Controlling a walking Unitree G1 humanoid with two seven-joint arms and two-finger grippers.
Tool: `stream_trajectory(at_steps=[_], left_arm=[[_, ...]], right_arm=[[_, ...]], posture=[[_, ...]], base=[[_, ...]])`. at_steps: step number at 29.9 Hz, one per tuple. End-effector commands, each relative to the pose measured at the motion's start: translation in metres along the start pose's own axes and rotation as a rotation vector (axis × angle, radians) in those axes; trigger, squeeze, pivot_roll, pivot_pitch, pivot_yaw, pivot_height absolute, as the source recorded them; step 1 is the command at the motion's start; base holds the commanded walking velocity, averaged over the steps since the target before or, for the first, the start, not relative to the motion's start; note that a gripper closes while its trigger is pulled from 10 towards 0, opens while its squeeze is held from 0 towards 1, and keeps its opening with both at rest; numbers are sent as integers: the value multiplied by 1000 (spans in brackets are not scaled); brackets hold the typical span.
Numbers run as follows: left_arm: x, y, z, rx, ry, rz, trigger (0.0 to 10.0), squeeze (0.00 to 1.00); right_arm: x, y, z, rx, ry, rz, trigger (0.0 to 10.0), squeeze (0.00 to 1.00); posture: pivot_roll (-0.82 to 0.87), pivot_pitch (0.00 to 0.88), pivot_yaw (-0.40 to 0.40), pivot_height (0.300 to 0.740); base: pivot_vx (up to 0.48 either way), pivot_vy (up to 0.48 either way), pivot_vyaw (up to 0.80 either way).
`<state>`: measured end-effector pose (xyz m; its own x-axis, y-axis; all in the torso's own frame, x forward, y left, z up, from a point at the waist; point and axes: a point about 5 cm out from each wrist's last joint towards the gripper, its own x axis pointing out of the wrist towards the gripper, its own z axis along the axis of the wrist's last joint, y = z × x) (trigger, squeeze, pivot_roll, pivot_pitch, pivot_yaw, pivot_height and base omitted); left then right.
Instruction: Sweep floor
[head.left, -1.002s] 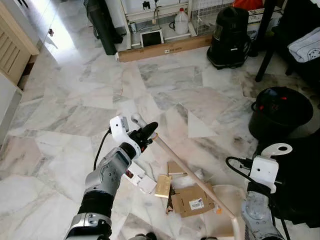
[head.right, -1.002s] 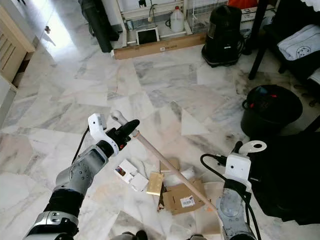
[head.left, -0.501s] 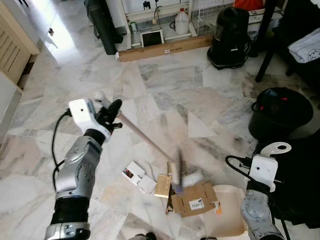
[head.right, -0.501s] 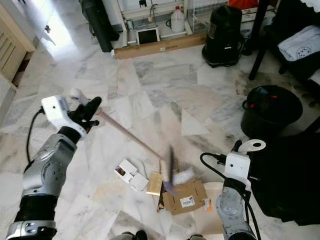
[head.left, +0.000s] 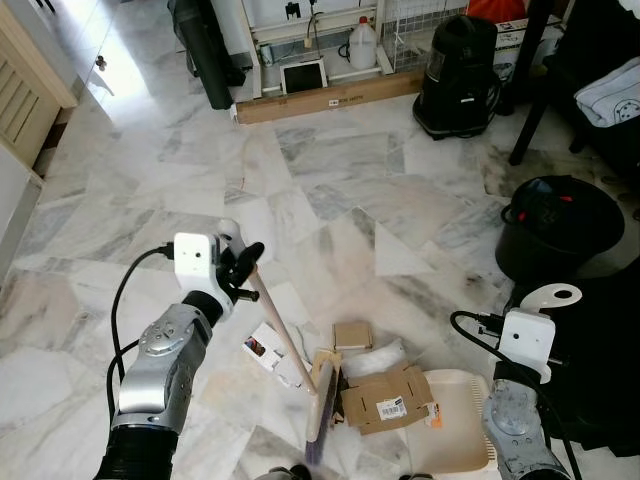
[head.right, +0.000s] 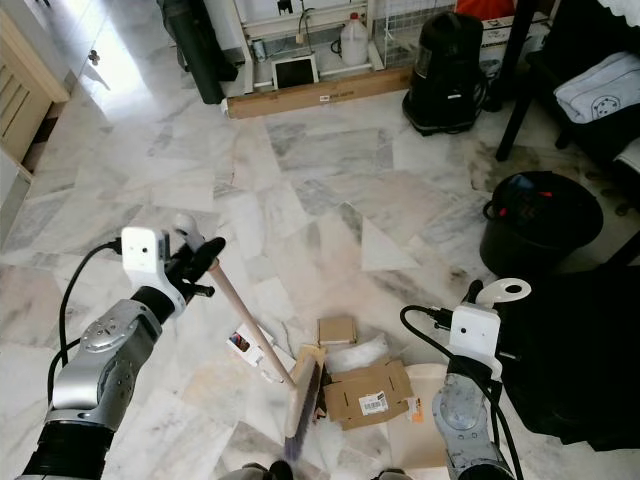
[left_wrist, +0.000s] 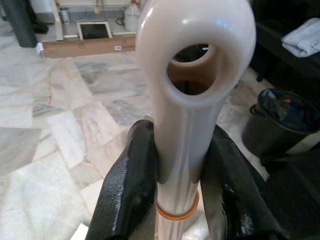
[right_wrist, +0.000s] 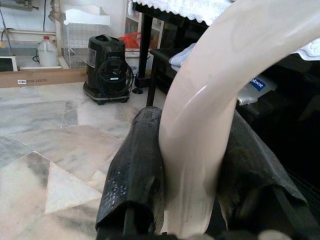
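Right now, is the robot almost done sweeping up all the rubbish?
Not yet. The left gripper clamps the cream broom handle, its brush head down beside the litter. The right gripper holds the cream dustpan ready. The brown cardboard box, small square card and white packet lie on the marble floor.

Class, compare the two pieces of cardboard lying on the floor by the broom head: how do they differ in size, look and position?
The large cardboard piece is bigger, creased, and carries a white label; the small cardboard square is flat and plain. The large piece lies against the dustpan; the small square lies farther from it, behind the clear plastic wrapper. Both are brown and rest on the marble floor.
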<state>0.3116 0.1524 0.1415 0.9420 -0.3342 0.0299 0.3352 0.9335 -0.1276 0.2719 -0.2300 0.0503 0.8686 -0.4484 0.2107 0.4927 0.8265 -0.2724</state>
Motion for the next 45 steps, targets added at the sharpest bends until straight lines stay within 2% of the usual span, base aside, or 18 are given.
stream_trajectory(at_steps=[1, 6, 15, 24, 37, 39, 45], left_arm=[[-5, 4, 3, 34, 5, -4, 10000, 0], [-6, 1, -2, 27, 35, -30, 10000, 0], [-12, -14, -17, 5, 131, -138, 10000, 0], [-14, -23, -26, -5, 200, -205, 10000, 0], [-3, -23, -17, -111, 127, -144, 10000, 0], [0, -21, -12, -162, 92, -118, 10000, 0], [1, -22, -10, -182, 84, -126, 10000, 0]], right_arm=[[-15, 1, -18, -51, 95, 44, 10000, 0], [-15, 1, -18, -51, 94, 45, 10000, 0], [-18, -2, -21, -57, 100, 43, 10000, 0], [-21, -1, -22, -56, 105, 50, 10000, 0], [-22, 1, -21, -47, 103, 62, 10000, 0], [-22, 2, -20, -38, 103, 70, 10000, 0], [-21, 7, -18, -16, 99, 89, 10000, 0]], posture=[[57, 167, 132, 740], [55, 168, 132, 740], [54, 181, 134, 740], [54, 191, 134, 740], [50, 193, 131, 740], [47, 193, 130, 740], [51, 191, 127, 740]], base=[[0, 0, 0], [0, 0, 0], [0, 0, 0], [0, 0, 0], [0, 0, 0], [0, 0, 0], [0, 0, 0]])
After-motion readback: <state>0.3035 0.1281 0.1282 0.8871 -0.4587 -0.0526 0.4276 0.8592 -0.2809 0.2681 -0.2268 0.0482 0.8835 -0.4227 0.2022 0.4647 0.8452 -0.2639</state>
